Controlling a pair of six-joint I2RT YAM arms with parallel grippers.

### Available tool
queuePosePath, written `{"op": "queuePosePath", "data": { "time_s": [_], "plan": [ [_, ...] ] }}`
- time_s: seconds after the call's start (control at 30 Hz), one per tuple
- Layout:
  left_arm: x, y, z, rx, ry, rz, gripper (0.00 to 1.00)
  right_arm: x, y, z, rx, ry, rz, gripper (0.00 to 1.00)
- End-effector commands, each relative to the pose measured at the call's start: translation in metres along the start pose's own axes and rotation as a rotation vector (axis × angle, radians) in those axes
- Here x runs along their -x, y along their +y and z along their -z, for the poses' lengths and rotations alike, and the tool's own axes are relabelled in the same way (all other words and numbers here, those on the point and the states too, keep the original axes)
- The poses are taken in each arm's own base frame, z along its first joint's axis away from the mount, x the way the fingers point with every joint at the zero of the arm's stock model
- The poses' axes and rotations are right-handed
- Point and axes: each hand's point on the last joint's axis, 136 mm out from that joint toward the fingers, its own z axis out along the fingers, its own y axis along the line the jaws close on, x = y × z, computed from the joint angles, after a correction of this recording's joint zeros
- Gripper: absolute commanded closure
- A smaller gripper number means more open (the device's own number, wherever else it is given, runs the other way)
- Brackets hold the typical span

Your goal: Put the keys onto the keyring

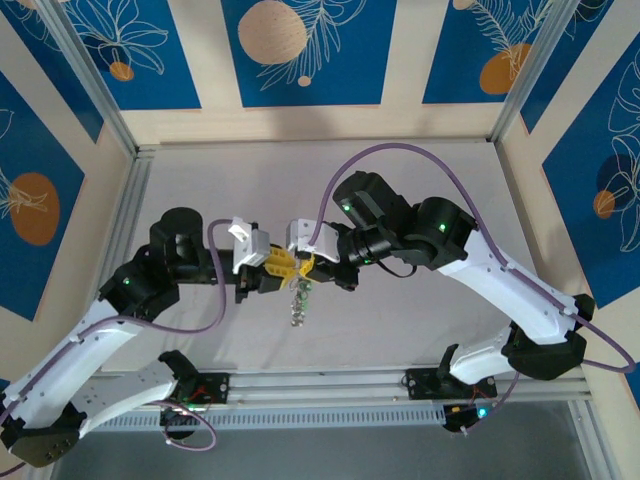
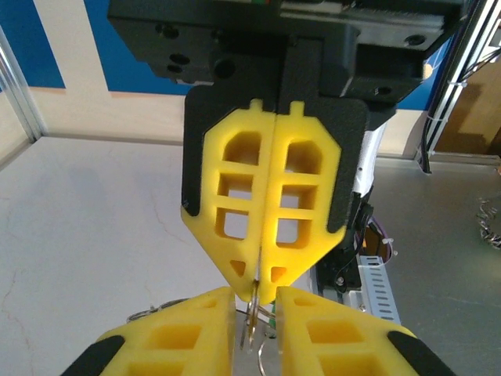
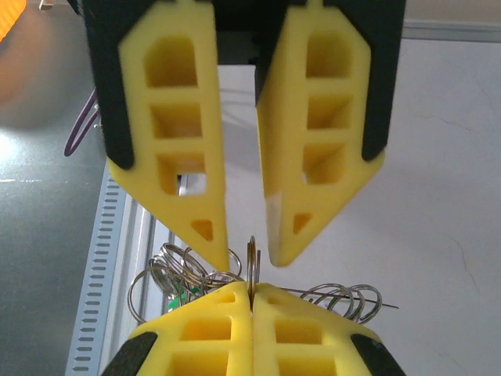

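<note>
- The right gripper (image 3: 251, 291) has its two yellow fingers (image 3: 207, 333) pressed flat together. They pinch a thin strip of silvery metal that stands upright out of their seam.
- Seen edge-on, that strip reads as two close blades. It looks like part of the keyring (image 2: 254, 317), though a key's edge cannot be ruled out.
- The left gripper (image 3: 248, 252) meets it tip to tip, with its two fingers (image 3: 192, 157) parted by a narrow gap that straddles the same strip. Space shows on both sides of the metal, so this gripper has hold of nothing.
- All four fingers are matte yellow plastic wedges that taper to blunt points. Each is pierced by open lattice windows and backed by a black plate.
- Thin, shiny wire loops (image 3: 343, 299) curl out on either side of the right gripper's fingers. They overlap too much to count.
- One small green tag (image 3: 182, 298) sits among the loops at the left of the right wrist view.
- From above, the keys (image 1: 299, 302) form a single small glinting bunch just beside the meeting fingertips. Its long axis runs from the grippers toward the near edge of the table (image 1: 400, 320).
- Single keys are too small to count, and I cannot tell whether the bunch touches the surface.
- The table is pale grey and matte, with faint hairline marks.
</note>
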Motion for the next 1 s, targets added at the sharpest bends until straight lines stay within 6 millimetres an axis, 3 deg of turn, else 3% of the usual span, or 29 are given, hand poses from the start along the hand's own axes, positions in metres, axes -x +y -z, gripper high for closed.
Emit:
{"op": "queuePosePath", "data": {
  "time_s": [0.0, 0.17, 0.27, 0.43, 0.57, 0.67, 0.97],
  "plan": [
    [-0.002, -0.004, -0.003, -0.03, -0.002, -0.001, 0.81, 0.026, 0.007, 0.014, 0.013, -0.1, 0.061, 1.0],
    [-0.002, -0.002, -0.003, -0.021, -0.005, -0.005, 0.84, 0.029, 0.011, 0.016, 0.02, -0.124, 0.079, 1.0],
    [-0.002, -0.002, -0.003, -0.018, -0.006, -0.007, 1.0, 0.031, 0.013, 0.019, 0.02, -0.142, 0.089, 1.0],
    [0.003, -0.003, -0.001, -0.013, -0.031, -0.016, 1.0, 0.031, 0.015, 0.023, 0.017, -0.174, 0.085, 1.0],
    [0.013, -0.008, 0.006, -0.01, -0.099, -0.038, 1.0, 0.023, 0.023, 0.024, 0.058, -0.201, 0.056, 0.86],
    [0.019, -0.012, 0.007, -0.026, -0.139, -0.039, 1.0, 0.017, 0.024, 0.023, 0.082, -0.228, 0.019, 0.81],
    [0.029, -0.013, 0.006, -0.044, -0.216, -0.042, 1.0, 0.01, 0.021, 0.014, 0.128, -0.261, -0.043, 0.84]
  ]
}}
